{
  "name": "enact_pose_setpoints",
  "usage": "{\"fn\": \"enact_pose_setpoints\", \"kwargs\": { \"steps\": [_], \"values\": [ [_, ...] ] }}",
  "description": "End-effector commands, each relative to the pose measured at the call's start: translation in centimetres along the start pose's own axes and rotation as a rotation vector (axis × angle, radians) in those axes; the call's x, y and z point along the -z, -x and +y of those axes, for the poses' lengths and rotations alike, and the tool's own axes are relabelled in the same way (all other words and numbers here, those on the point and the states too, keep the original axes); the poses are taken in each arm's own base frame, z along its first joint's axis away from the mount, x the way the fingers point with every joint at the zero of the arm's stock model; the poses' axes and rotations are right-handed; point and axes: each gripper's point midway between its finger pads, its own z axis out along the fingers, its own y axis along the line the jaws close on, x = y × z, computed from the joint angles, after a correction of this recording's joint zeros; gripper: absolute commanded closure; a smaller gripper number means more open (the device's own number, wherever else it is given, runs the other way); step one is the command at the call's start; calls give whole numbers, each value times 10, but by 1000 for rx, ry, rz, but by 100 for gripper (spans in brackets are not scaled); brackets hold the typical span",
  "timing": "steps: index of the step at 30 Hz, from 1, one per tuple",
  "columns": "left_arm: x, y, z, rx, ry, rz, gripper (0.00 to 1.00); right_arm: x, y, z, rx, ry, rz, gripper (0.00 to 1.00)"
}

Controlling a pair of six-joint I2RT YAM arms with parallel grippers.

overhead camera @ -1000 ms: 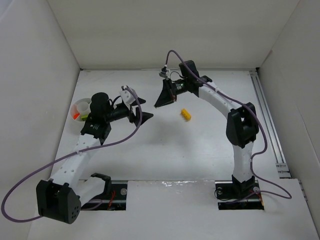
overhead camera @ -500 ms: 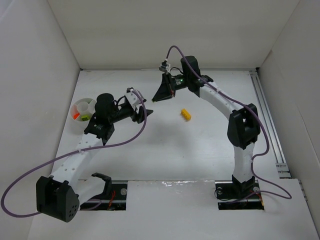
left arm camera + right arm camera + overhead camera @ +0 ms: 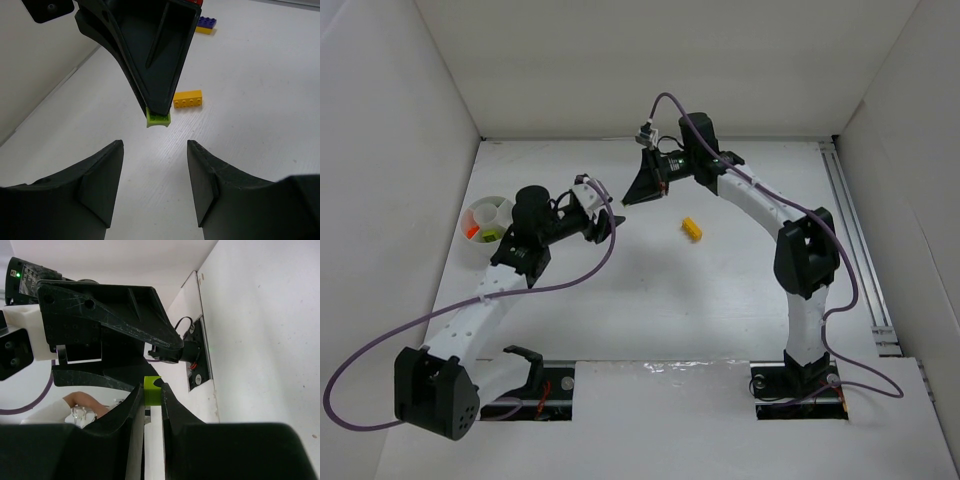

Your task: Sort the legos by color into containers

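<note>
— Where's the lime brick (image 3: 158, 119)?
— Pinched by the right gripper (image 3: 152, 390), over the far half of the table (image 3: 650, 300), facing the spread left gripper (image 3: 155, 146).
— How will it handle?
— Light, stiff and slick, I'd judge; take its bare flat sides squarely.

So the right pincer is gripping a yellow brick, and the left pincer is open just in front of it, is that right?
Not quite. The right pincer grips a lime brick, as the left wrist view shows; the yellow brick lies on the table. The left pincer is open in front of it.
</note>
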Motion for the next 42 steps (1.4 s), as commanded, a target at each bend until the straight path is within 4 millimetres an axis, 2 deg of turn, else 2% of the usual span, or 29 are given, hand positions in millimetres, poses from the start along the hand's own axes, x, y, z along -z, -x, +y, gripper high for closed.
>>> {"fn": "enact_pose_setpoints", "kwargs": {
  "steps": [1, 5, 28, 34, 42],
  "values": [
    [-1, 19, 4, -62, 6, -52, 50, 3, 7, 43, 136, 38, -18, 97],
    [-3, 23, 4, -69, -4, -64, 54, -2, 5, 40, 128, 40, -8, 97],
    [-6, 46, 1, -72, -29, -129, 57, -7, 6, 37, 120, 36, -5, 97],
    [-7, 55, -1, -61, -36, -145, 66, -11, 5, 37, 121, 34, -3, 97],
    [-7, 55, -1, -61, -36, -145, 71, -12, 5, 33, 112, 32, -1, 97]
  ]
}}
